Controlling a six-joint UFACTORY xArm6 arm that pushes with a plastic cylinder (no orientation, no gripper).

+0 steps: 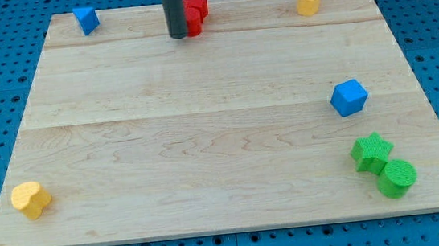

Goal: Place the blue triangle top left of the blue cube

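Note:
The blue triangle (86,20) sits at the board's top left corner. The blue cube (349,97) sits at the view's right, about mid-height. My tip (178,36) is near the top edge, left of centre, touching or right beside the left side of a red block (196,12). The tip is well to the right of the blue triangle and far up-left of the blue cube.
A yellow hexagonal block (309,1) sits at the top right. A yellow heart-shaped block (30,198) sits at the bottom left. A green star (371,152) and a green cylinder (396,178) touch each other at the bottom right. The wooden board (205,140) lies on a blue pegboard.

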